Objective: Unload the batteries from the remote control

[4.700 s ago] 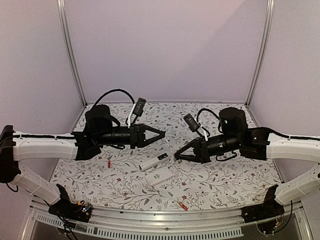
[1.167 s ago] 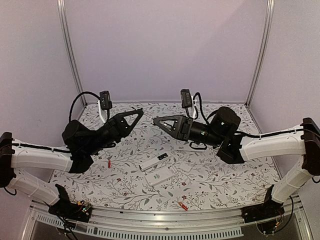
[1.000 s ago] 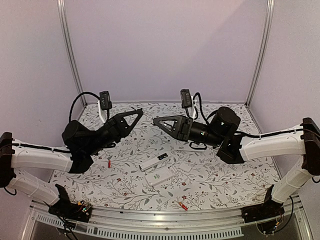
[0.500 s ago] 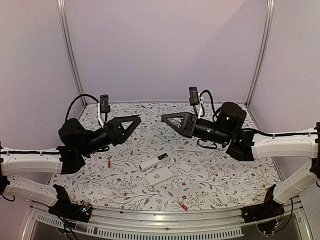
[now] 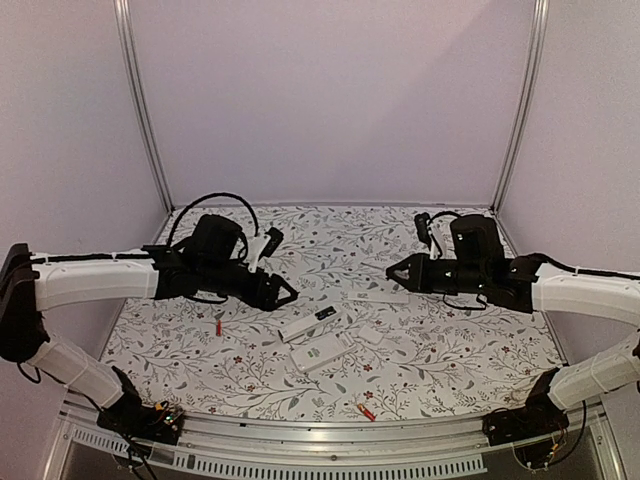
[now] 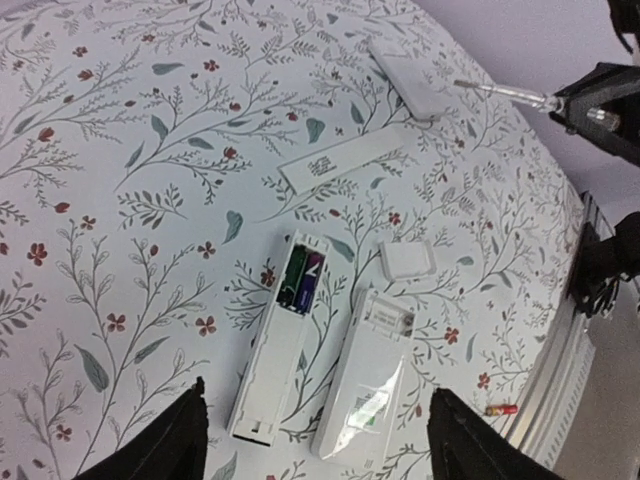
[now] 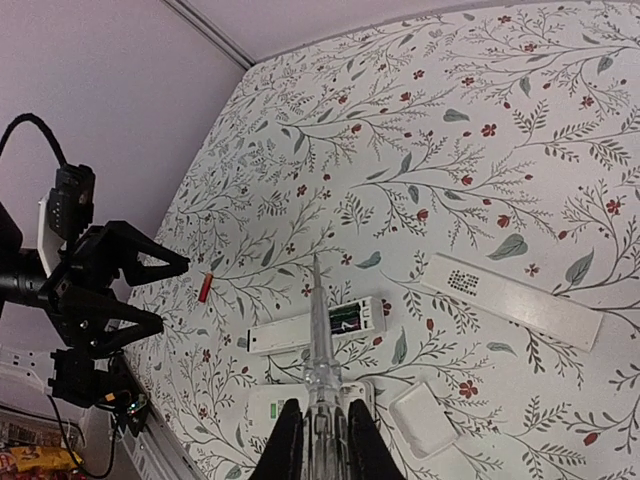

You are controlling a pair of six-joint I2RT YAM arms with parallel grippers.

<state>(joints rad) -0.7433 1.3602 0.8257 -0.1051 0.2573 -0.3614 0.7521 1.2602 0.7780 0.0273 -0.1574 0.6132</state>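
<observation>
Two batteries sit in the open bay of the slim remote at mid-frame. A red battery and an orange-red battery lie loose on the table. The left gripper hangs spread and empty, and the right gripper is clenched on a thin probe. I'd judge it about half done.

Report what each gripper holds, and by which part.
The right gripper pinches a slim pointed tool by its thicker rear end. The left gripper is open, holding nothing.
</observation>
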